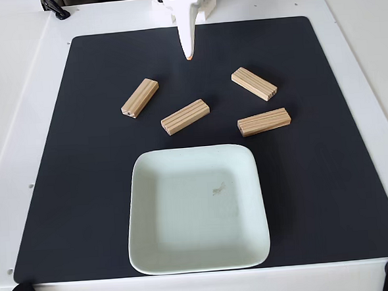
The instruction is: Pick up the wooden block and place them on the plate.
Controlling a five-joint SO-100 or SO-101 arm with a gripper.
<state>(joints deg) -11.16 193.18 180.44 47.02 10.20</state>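
While the gripper point(188, 53) hangs top centre, seemingly pressed together, a skewed grasp could flick a wooden block point(185, 116) off-mat.

No legible text, label, brand, number or sign is found in the fixed view. The four wooden blocks point(140, 98) point(185, 116) point(254, 84) point(264, 121) carry lengthwise grooves only, no print. The plate point(148, 254) is plain apart from a small faint mark near its middle, which is not lettering. The black mat point(334, 176) and the white bench point(13, 97) bear no markings.
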